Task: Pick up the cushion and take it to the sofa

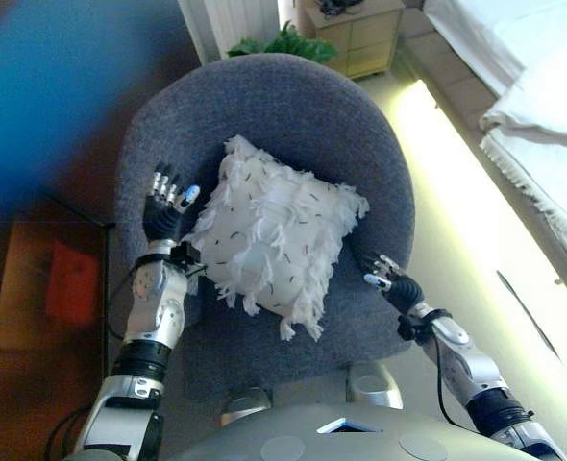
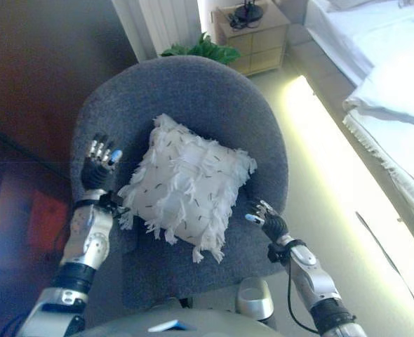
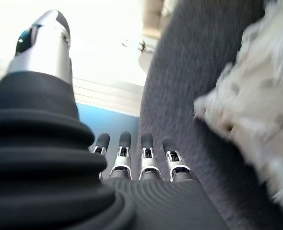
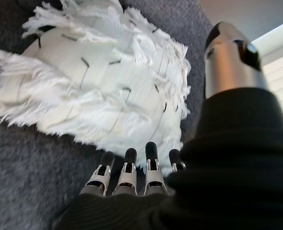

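Observation:
A white fringed cushion (image 1: 269, 240) with small dark flecks lies on the seat of a round grey armchair (image 1: 293, 115). My left hand (image 1: 165, 206) is open with straight fingers, just beside the cushion's left edge. My right hand (image 1: 391, 280) is open, low at the cushion's right side, a small gap from it. In the right wrist view the cushion (image 4: 103, 91) lies just past my fingers (image 4: 127, 170). In the left wrist view the cushion (image 3: 252, 115) is beside my fingers (image 3: 146, 158), apart from them. No sofa shows.
A wooden bedside cabinet (image 1: 356, 34) and a green plant (image 1: 283, 43) stand behind the chair. A bed with white bedding (image 1: 533, 106) lies at the right. A dark wooden surface with a red patch (image 1: 67, 283) is at the left.

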